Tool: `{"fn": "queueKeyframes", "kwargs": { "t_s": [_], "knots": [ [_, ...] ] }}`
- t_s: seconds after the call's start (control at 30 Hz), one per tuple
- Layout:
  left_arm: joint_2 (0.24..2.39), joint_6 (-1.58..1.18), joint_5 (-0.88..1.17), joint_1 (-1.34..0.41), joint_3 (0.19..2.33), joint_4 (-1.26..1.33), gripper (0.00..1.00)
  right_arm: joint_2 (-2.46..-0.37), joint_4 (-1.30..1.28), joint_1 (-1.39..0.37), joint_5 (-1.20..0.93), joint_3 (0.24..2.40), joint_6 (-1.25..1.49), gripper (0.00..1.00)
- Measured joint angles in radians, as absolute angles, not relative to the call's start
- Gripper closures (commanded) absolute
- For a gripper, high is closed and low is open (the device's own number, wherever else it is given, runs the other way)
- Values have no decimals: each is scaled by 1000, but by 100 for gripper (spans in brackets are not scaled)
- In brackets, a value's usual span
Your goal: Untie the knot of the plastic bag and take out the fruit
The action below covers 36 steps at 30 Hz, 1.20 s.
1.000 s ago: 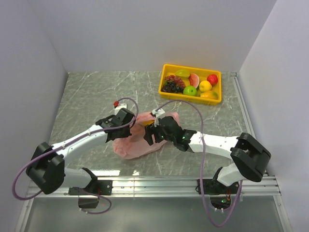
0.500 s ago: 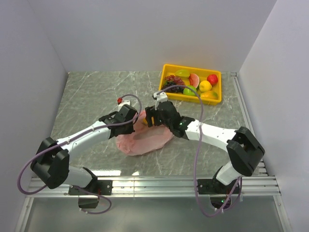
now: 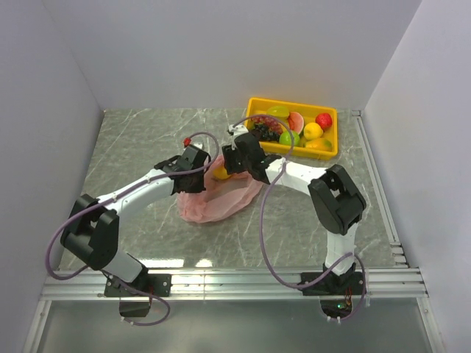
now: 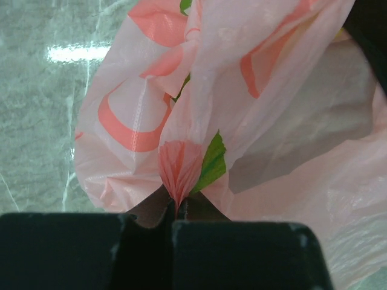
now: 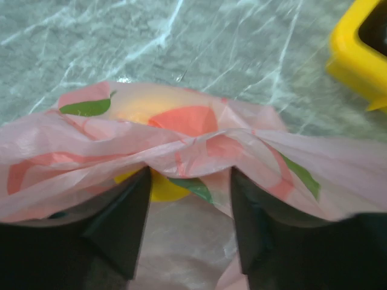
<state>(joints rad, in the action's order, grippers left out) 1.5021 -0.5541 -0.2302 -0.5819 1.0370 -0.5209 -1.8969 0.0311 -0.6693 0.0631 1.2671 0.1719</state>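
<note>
The pink plastic bag (image 3: 218, 200) lies mid-table between my two grippers. My left gripper (image 3: 196, 168) is shut on a pinched fold of the bag's edge (image 4: 179, 166), seen in the left wrist view (image 4: 175, 208). My right gripper (image 3: 231, 166) is open at the bag's far edge; in the right wrist view (image 5: 188, 176) the bag's rim (image 5: 199, 145) drapes over both fingertips. A yellow fruit (image 5: 158, 188) shows between the fingers under the plastic, and also in the top view (image 3: 220, 173). No knot is visible.
The yellow tray (image 3: 291, 151) stands at the back right, just beyond the right gripper, holding a green apple (image 3: 289, 137), a yellow fruit (image 3: 313, 131), a red fruit (image 3: 323, 120), a watermelon slice and grapes. Its corner shows in the right wrist view (image 5: 357, 54).
Both grippers and the bag have moved away from the arm bases, toward the tray. The right arm has folded in, its gripper now at the bag's far edge.
</note>
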Motion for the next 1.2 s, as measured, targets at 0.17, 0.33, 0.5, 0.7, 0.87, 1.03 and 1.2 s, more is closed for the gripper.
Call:
{"fn": "queueKeyframes", "kwargs": {
  "t_s": [0.17,0.33,0.5,0.7,0.87,1.03,1.2],
  "knots": [
    [1529,-506,-194,-562,1059,-522,99,-1927,41,-640,-25,1301,208,95],
    [1525,-493,-162,-555,1058,-521,99,-1913,69,-635,-49,1268,223,100],
    [1448,-491,-143,-555,1026,-537,100,-1798,58,-645,-62,1134,226,100],
    [1262,-501,-119,-555,994,-579,99,-1604,-26,-715,-50,1063,231,100],
    [1212,-509,-121,-555,994,-600,99,-1514,-86,-746,-21,1097,233,100],
    [1293,-500,-130,-554,1037,-634,99,-1546,-154,-742,19,1206,216,90],
    [1380,-482,-128,-551,1083,-639,99,-1618,-181,-738,43,1290,188,80]
  ]
}}
